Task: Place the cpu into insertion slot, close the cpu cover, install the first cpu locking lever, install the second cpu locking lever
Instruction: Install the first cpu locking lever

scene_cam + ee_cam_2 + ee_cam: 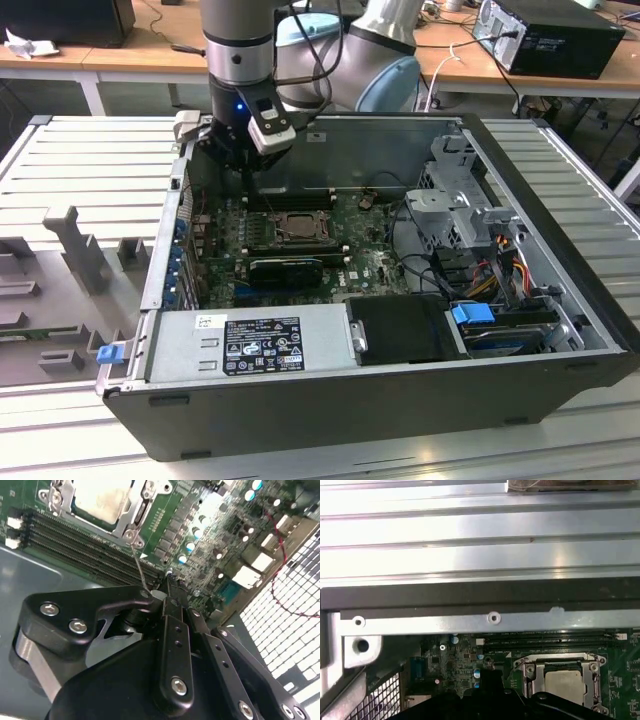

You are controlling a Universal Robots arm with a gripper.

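Exterior view first: the open computer case (330,400) lies on the ribbed desk (90,160). The arm reaches down into it, and the claw (241,172) hangs over the green board (375,265) at the board's edge beneath the arm, just beside the insertion slot (297,226).

Second wrist view: the cpu (100,500) lies in the slot, pale face up, with the cpu cover (131,519) folded down around it (so the first two steps look done). A thin wire locking lever (138,562) runs from the cover's corner to the claw's tip. The fingers (172,625) look drawn narrow, with no gap I can make out, and the lever's free end touches them. Whether it is pinched or merely pushed, I cannot tell. I judge the step in hand to be seating a lever. That calls for steady pressure near the wire's end, following its arc, so it does not spring off toward the memory slots (75,545).

First wrist view: the cpu (565,684) sits framed by the cover (527,675) near the board's edge under the case rim, with the claw (490,692) dark just beside the socket.
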